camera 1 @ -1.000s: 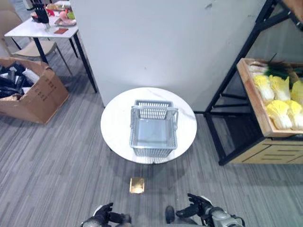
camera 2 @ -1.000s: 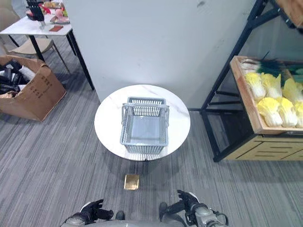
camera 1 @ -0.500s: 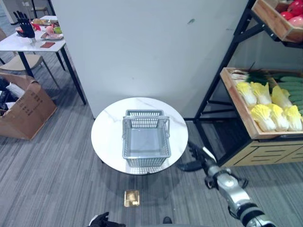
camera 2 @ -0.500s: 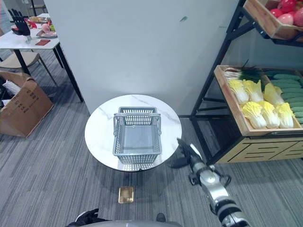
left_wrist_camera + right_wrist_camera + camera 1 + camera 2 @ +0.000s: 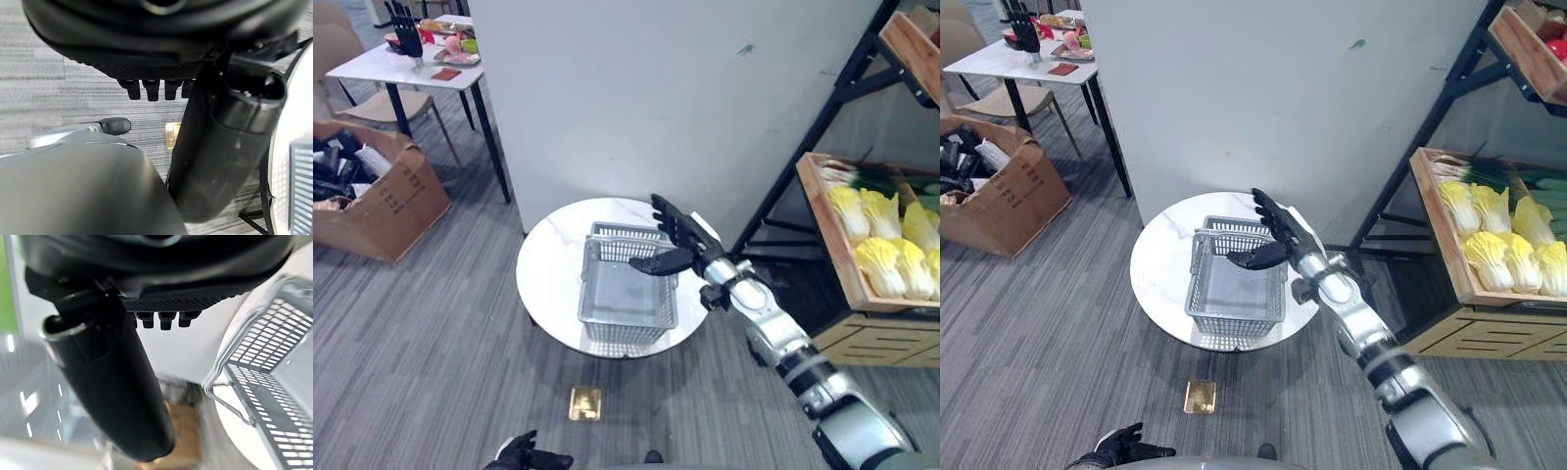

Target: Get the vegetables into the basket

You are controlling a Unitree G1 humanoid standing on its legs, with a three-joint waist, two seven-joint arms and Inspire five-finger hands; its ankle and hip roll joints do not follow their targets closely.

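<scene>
Both hands are empty: the right hand hovers splayed over the basket (bare, centred on the round table), while the left hand hangs relaxed at six o'clock. Cabbages wait shelved at three o'clock, within that arm's reach.

Right hand raised over an empty basket on a round table

The right hand, fingers spread straight, hovers above the grey basket's far right rim; the basket sits on the white table. Yellow cabbages lie in a wooden crate on the shelf at right. The left hand hangs close to the body.
</scene>
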